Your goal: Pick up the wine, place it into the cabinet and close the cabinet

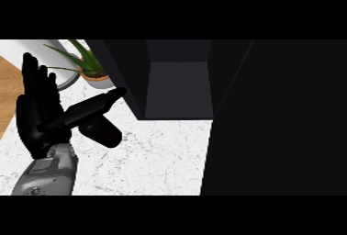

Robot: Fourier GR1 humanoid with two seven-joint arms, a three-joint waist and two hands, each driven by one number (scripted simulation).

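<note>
Fingers [37, 87] of the left hand [37, 117] stood straight and open (thumb out), holding nothing; the wine [102, 131] lay beside it on the desk [156, 156], near the open cabinet [180, 87].

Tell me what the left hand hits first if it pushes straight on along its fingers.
Probably nothing close: the left hand points up the picture, past the potted plant on its right, toward a white rounded object at the counter's far edge; depth unclear.
</note>
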